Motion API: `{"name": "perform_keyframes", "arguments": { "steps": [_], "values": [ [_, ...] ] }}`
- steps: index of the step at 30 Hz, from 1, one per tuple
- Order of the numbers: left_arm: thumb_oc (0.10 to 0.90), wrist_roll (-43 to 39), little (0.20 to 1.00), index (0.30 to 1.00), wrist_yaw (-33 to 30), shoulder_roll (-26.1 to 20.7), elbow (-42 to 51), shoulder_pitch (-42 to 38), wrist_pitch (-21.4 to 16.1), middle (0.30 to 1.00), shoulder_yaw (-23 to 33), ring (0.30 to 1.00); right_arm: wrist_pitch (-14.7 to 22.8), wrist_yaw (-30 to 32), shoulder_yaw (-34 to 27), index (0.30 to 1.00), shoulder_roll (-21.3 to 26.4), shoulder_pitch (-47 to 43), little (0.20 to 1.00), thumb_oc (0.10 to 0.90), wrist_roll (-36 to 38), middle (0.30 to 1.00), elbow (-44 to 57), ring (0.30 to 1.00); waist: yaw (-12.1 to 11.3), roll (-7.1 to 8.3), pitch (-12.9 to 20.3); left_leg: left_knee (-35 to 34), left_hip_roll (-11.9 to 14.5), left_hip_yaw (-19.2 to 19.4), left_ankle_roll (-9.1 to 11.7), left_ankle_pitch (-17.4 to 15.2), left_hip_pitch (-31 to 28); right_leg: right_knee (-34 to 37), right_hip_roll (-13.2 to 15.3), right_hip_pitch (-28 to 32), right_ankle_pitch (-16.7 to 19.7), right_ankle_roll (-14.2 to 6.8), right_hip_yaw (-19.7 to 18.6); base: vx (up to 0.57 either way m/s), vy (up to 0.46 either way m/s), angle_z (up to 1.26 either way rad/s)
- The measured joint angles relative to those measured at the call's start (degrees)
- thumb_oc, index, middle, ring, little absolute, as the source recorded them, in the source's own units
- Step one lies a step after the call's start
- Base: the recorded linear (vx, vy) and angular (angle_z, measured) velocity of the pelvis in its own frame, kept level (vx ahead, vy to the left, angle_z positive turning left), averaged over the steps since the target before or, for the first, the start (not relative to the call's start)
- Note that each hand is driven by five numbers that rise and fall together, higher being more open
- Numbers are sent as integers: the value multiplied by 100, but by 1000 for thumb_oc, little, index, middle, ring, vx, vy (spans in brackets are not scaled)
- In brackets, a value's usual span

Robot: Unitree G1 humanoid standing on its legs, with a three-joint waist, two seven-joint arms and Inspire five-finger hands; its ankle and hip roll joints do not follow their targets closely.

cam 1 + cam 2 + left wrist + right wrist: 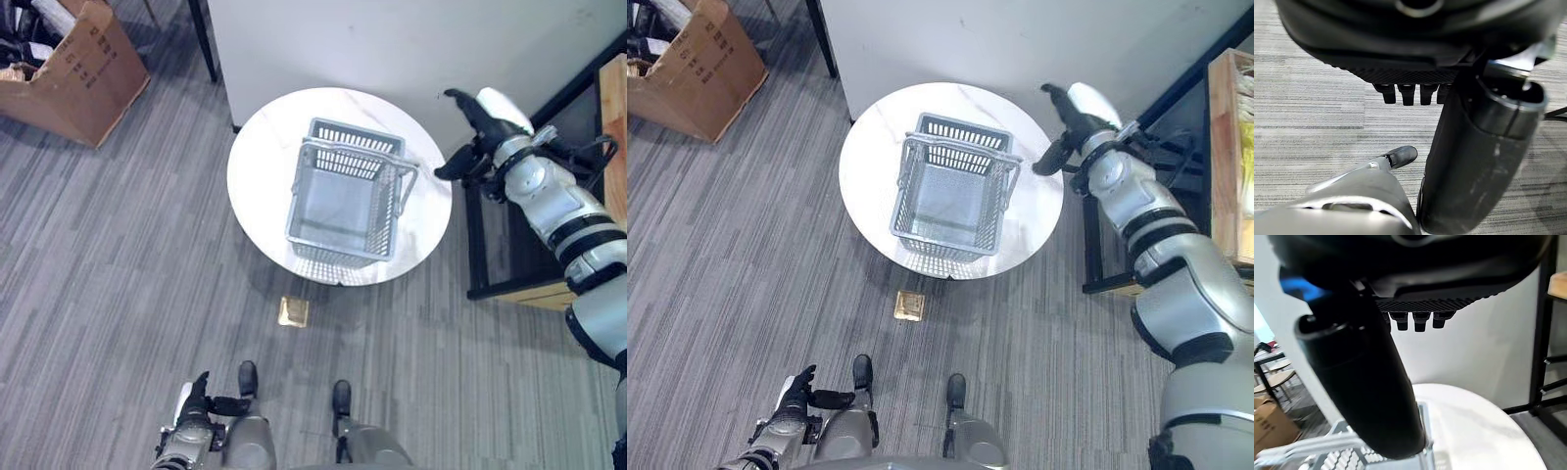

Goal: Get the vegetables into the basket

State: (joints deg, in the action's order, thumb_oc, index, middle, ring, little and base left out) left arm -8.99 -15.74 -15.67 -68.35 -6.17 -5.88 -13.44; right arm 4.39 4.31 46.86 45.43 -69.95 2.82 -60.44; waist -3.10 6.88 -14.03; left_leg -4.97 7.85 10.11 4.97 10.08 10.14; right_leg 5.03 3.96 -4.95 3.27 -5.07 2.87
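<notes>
A cardboard box (73,69) is seen at the far left on the grey floor (118,284), its contents too cut off to be made out; lower down, the left hand (199,401) hangs by the robot's side, its fingers relaxed and nothing held; a small brown square object (293,311) lies on the floor just before the round white table (260,142), and what it is cannot be told; on the table stands the grey basket (343,201), upright with its handles up, and nothing is seen inside it; to the right, the right hand (480,132) is raised beside the table's edge, fingers loosely extended, gripping nothing; beyond it a dark-framed wooden shelf (1229,147) is partly cut off, and something yellowish on it is too indistinct to be named. No vegetables can be identified, so the task is judged barely begun: everything is left to be fetched and placed.
</notes>
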Motion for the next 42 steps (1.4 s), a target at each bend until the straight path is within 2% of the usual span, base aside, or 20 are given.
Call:
{"name": "perform_keyframes", "arguments": {
  "steps": [3,6,15,18,27,42],
  "values": [
    [900,-1,1000,1000,-61,-6,16,-102,-61,1000,-66,1000,17,80,209,1000,-84,-380,1000,900,-216,1000,-842,1000,-19,-3,-11,5,-3,-171,-3,80,324,0,-14,-232,1,2,144,-17,13,21],
    [900,-55,1000,1000,-145,-11,22,-169,-113,1000,-56,1000,-15,116,340,1000,-79,-455,1000,900,-302,1000,-1200,1000,-93,5,-101,2,-5,-265,-4,104,451,-1,-25,-310,1,2,225,-24,19,18],
    [900,-237,1000,1000,-290,19,14,-344,-166,1000,-52,1000,-59,155,656,1000,-84,-951,1000,900,-472,1000,-1445,1000,-140,-47,-297,7,-8,-488,-1,124,720,-2,-52,-447,1,2,420,-3,12,12],
    [900,-237,1000,1000,-291,39,14,-408,-165,1000,-65,1000,-93,191,760,1000,-85,-1134,1000,900,-505,1000,-1571,1000,-242,-45,-303,7,-11,-540,2,126,797,-3,-56,-492,1,2,476,5,14,9],
    [900,-268,1000,1000,-294,28,31,-562,-198,1000,-181,1000,-213,236,768,1000,-202,-1378,1000,900,-528,1000,-1675,1000,-346,-51,-407,25,-46,-870,13,177,1030,-2,-75,-531,0,0,722,-1,21,17],
    [900,-343,1000,1000,-299,-20,116,-703,-198,1000,-302,1000,-311,480,748,1000,-257,-1622,1000,900,-539,1000,-1792,1000,-364,-35,-524,25,-66,-910,16,283,1297,-2,-64,-776,0,1,714,-3,15,1]
  ]
}}
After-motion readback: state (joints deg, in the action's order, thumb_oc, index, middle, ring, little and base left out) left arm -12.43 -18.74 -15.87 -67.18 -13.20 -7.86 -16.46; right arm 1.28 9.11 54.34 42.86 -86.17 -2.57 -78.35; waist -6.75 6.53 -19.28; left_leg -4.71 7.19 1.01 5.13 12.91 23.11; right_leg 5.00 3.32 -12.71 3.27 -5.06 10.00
